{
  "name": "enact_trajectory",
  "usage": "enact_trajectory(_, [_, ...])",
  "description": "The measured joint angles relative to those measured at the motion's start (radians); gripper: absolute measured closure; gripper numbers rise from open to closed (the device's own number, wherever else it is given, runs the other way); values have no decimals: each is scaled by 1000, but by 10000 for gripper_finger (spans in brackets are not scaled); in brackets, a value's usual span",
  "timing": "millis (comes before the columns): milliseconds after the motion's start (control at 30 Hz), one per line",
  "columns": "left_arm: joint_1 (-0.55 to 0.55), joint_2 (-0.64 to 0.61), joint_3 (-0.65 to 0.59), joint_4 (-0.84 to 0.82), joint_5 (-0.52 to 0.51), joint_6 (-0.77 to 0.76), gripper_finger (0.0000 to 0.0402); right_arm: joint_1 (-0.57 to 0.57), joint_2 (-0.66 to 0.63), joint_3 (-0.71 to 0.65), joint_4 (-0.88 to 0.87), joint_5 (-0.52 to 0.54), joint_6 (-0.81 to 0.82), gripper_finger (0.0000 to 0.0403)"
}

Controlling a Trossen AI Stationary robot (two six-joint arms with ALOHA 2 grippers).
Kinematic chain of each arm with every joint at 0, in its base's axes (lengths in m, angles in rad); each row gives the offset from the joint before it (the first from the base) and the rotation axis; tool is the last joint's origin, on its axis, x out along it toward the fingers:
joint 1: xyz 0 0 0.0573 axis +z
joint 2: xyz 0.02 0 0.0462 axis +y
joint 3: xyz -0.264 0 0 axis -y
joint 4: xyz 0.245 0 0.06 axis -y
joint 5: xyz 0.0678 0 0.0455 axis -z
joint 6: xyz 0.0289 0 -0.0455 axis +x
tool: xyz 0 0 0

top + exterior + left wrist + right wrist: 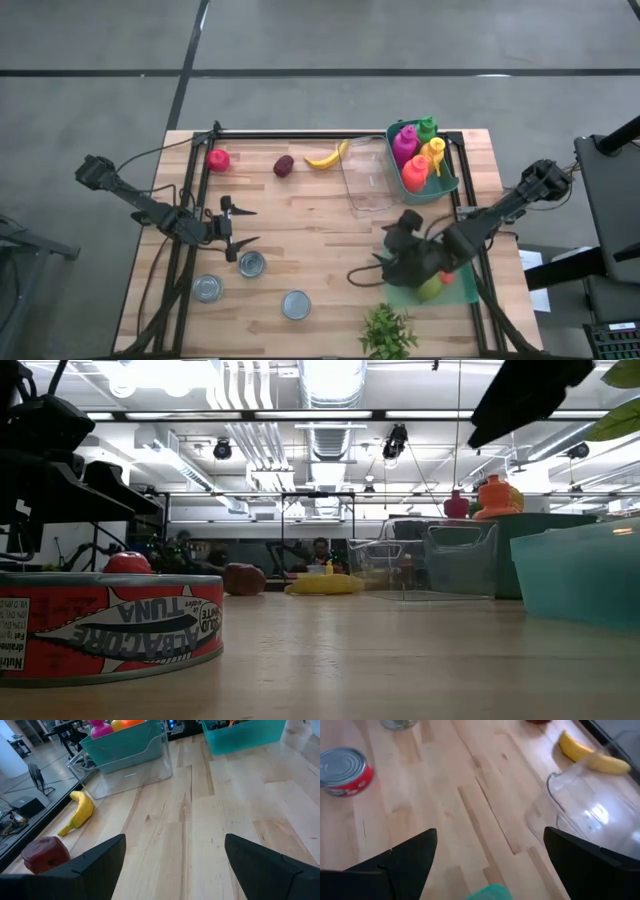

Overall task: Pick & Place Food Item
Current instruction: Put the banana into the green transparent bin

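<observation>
A tuna can (110, 625) sits nearest; the banana (326, 157) lies at the table's far edge, long axis along that edge. The empty, wide-open left gripper (238, 225) seems likelier; the open right gripper (368, 270) hovers near the right edge

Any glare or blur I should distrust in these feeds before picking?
Low view: ceiling lights blow out the top, and the tuna can looms large up close. Right wrist view: soft blur, with glare on the clear bin. High view: evenly lit.
</observation>
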Motion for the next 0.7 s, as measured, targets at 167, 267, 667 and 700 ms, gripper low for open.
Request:
enact_trajectory(167, [0,0,0,0,0,0,58,-91,-75,-136,243,-85,-176,39])
enact_trajectory(267, [0,0,0,0,0,0,58,-136,-99,-202,402,-117,-312,39])
enact_trajectory(667, [0,0,0,0,0,0,58,-362,-72,-168,516,-321,-819,39])
enact_trajectory(700, [0,0,0,0,0,0,58,-395,-67,-154,517,-356,-834,39])
